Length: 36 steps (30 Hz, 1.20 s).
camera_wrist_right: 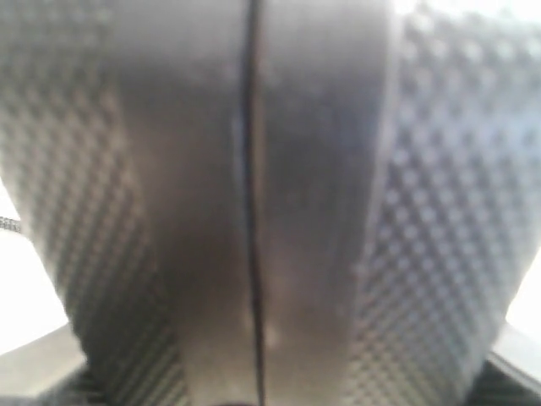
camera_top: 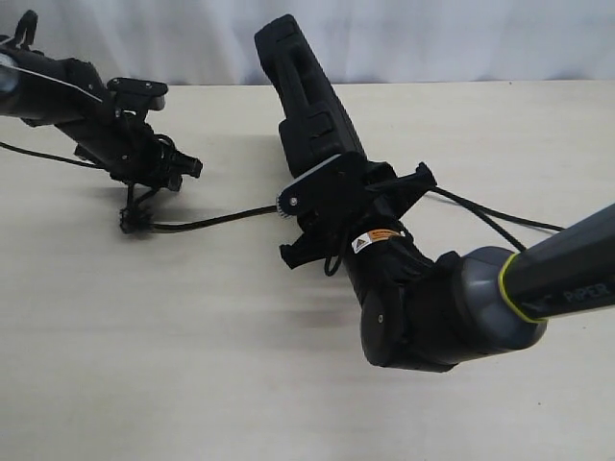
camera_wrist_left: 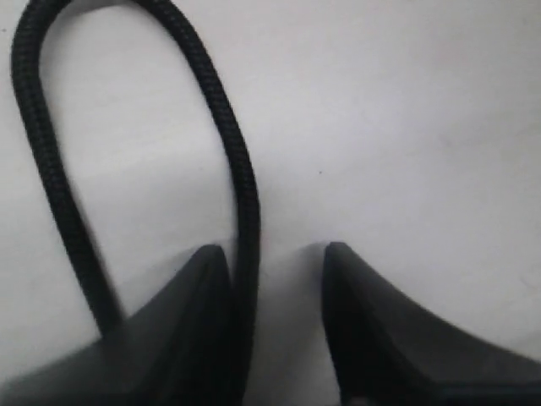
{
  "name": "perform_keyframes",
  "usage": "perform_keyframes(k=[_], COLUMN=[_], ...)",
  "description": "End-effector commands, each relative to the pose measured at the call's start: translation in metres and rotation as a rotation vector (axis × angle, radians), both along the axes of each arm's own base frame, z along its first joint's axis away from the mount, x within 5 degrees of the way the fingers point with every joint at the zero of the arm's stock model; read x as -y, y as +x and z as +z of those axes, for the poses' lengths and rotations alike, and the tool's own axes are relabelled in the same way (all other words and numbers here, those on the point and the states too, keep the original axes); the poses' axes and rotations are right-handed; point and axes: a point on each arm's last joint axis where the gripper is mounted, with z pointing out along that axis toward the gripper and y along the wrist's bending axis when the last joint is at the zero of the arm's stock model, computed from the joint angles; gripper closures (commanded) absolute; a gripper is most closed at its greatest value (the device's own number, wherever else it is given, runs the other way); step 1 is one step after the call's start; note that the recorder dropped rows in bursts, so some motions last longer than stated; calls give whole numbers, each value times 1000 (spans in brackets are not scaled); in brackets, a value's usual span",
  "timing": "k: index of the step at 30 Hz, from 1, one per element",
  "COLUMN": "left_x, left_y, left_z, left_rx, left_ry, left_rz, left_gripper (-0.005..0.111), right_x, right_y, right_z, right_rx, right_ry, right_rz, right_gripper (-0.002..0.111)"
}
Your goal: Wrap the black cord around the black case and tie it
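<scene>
Black case [camera_wrist_right: 254,169] fills the frame at close range: smooth central band with a dark seam, dimpled texture on both flanks. Black cord [camera_wrist_right: 8,225] strand just beside it at nine o'clock.

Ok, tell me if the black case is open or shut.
Shut: the black case halves meet along one thin, closed seam in the right wrist view.

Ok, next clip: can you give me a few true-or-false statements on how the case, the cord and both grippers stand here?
1. The black case lies flat on the table. False: it is tilted up steeply, its upper end high above the tabletop.
2. The right gripper grips the case at its lower part. True.
3. The left gripper also holds the case. False: in the exterior view it is off to the side, apart from the case.
4. A strand of the black cord lies between the left gripper's fingers. True.
</scene>
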Motion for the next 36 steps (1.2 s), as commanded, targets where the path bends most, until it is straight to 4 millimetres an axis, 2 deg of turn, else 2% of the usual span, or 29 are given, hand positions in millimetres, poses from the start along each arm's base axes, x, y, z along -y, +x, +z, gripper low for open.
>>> perform_keyframes(k=[1,2,4,5,7,8,10,13,16,21,24,25,30,33,36], left_x=[1,1,1,0,5,14,42,70,83,85,96,97,88,67,67], left_y=[-6,-5,-10,-24,-59,-86,-111,-126,-133,-133,-138,-138,-135,-128,-127], left_z=[-16,-13,17,34,43,48,57,68,66,67,66,66,65,66,68], left_rx=[-71,-58,11,139,318,390,485,673,708,721,747,746,734,731,786], left_ry=[5,11,56,64,193,286,365,415,379,344,353,353,387,456,536], left_rz=[-25,-36,-145,-141,-188,-252,-434,-505,-661,-652,-790,-795,-796,-785,-890], left_gripper=[107,107,107,107,107,107,107,107,107,107,107,107,107,107,107], right_x=[-4,-4,-4,-1,0,-3,-3,-3,-3,-3,-3,0,14,15,14], right_y=[-9,-9,-9,-6,-1,1,1,0,-1,0,-1,0,4,6,5], right_z=[-18,-18,-18,-18,-18,-18,-18,-19,-19,-18,-20,-20,-18,-16,-16], right_rx=[-185,-187,-187,-189,-205,-213,-211,-218,-209,-164,-140,-142,-133,-108,-109], right_ry=[37,37,37,54,103,141,136,89,37,-82,-284,-302,-330,-332,-357], right_rz=[37,37,37,20,53,112,117,140,165,209,302,275,106,91,111], right_gripper=[104,104,104,104,104,104,104,104,104,104,104,104,104,104,104])
